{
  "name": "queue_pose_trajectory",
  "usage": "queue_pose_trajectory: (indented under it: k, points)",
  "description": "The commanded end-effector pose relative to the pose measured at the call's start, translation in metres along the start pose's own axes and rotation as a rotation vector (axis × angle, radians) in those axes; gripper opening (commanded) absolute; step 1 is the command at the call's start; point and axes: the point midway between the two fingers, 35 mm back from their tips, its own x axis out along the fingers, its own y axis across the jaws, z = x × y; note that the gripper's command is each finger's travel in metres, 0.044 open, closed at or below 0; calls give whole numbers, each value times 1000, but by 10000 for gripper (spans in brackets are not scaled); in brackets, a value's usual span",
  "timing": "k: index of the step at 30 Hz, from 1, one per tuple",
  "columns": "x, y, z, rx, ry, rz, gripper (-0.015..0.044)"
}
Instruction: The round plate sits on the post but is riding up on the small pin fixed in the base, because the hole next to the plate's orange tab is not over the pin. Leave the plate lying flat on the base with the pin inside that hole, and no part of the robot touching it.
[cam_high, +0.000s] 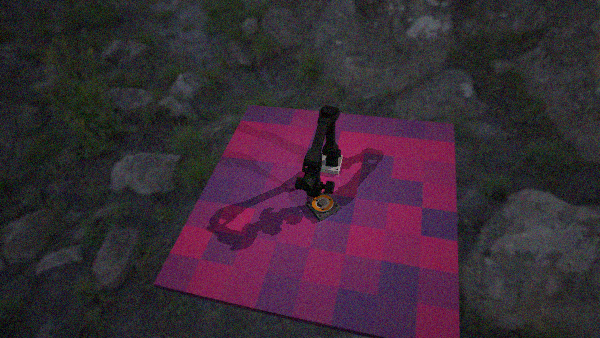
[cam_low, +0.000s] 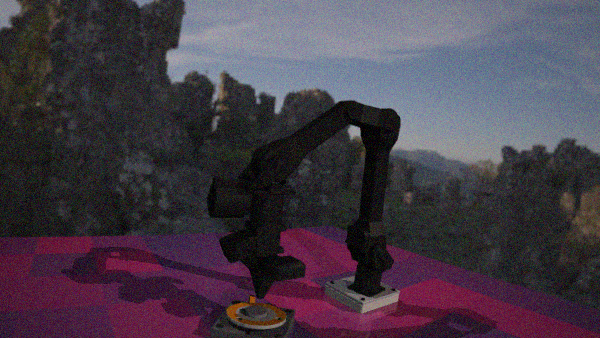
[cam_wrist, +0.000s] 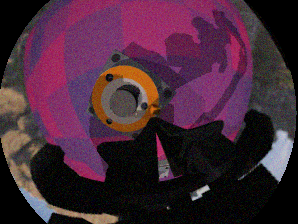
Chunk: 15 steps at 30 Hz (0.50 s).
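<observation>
The round plate (cam_high: 316, 207) (cam_low: 234, 314) (cam_wrist: 98, 100), an orange ring with a pale rim, sits around the grey post (cam_low: 255, 312) (cam_wrist: 123, 103) on the dark square base (cam_high: 320, 216) (cam_low: 280, 332) (cam_wrist: 162, 85). Its orange tab (cam_low: 252, 299) (cam_wrist: 154, 108) points toward the arm. A dark hole shows beside the tab in the wrist view. The pin and the plate's exact tilt cannot be made out. My gripper (cam_high: 317, 194) (cam_low: 261, 295) (cam_wrist: 153, 120) is shut and empty, pointing down, with its tips close to the tab. Whether they touch it is unclear.
The arm's white mount (cam_high: 331, 165) (cam_low: 362, 300) stands behind the base on the pink and purple checkered top (cam_high: 367, 240) (cam_low: 165, 280). The arm arches above, between mount and plate. Arm shadows fall across the top. Rocks lie beyond its edges.
</observation>
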Motion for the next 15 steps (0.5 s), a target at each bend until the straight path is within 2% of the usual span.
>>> queue_pose_trajectory:
  k: [1, 15]
  points:
    - [3, -3, 2, 2, 6, -5, 0]
    - [3, -10, 16, 2, 5, -6, 0]
